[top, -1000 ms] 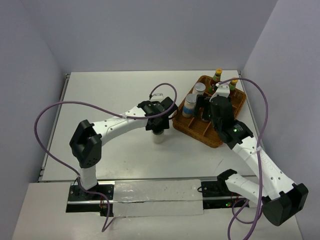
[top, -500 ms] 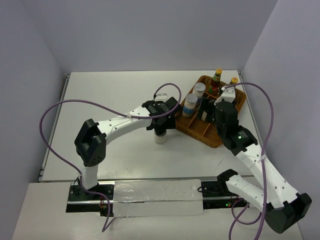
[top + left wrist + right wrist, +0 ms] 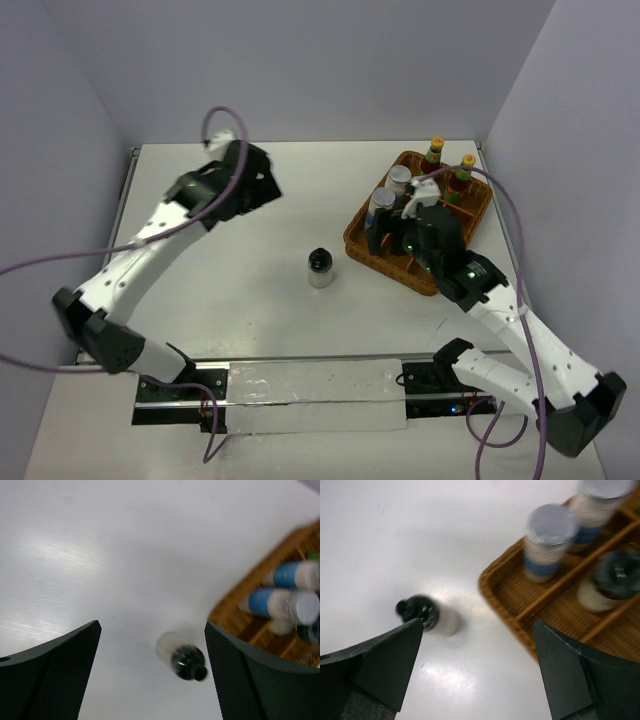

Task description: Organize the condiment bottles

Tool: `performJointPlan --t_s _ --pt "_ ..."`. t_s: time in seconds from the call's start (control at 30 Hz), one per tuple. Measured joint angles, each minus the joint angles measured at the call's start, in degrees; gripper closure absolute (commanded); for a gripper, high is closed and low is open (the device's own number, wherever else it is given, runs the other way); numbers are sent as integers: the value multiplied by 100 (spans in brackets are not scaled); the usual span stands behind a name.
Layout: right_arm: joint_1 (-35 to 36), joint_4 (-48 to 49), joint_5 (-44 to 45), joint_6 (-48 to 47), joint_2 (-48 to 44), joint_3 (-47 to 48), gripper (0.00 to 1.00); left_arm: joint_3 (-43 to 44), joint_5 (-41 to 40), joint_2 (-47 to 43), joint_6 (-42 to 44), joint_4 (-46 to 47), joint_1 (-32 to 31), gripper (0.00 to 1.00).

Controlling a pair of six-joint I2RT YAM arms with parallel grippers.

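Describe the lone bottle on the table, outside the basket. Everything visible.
The bottle is squat, with a pale, translucent-looking body and a black knobbed cap, which is on. It stands upright on the white table, apart from the wicker basket and to its left in the top view. Only the table touches it. Both wrist views blur it, so any label or contents cannot be made out.

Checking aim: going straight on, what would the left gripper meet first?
Likely the bare table beyond the black-capped bottle, framed by the open left gripper in its wrist view; depth is unclear, so perhaps the bottle.
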Motion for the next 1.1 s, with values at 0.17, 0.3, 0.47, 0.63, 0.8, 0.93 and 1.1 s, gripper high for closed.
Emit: performJointPlan --t_s 0.17,0.3,0.47,0.63,0.8,0.93,1.1 --pt "1252 15 -35 -5 1149 372 1 -513 -81 -1152 91 -2 1063 7" --pt "1670 -10 -109 -3 1693 376 0 -655 -88 -1392 88 52 1067 7" --pt "1993 68 -119 -3 1947 393 0 -951 -78 -1322 85 69 1075 8" --pt "2134 273 -78 -3 2557 538 0 -996 -36 -1230 83 82 1075 8" --pt "2150 355 117 -3 3140 570 0 -1059 -14 -1230 83 102 1075 8" --pt "2150 447 232 -3 3438 663 0 -1062 -14 -1230 85 113 1075 8" --pt "2150 645 280 -3 3662 780 2 -1070 -14 -1230 85 117 1075 8"
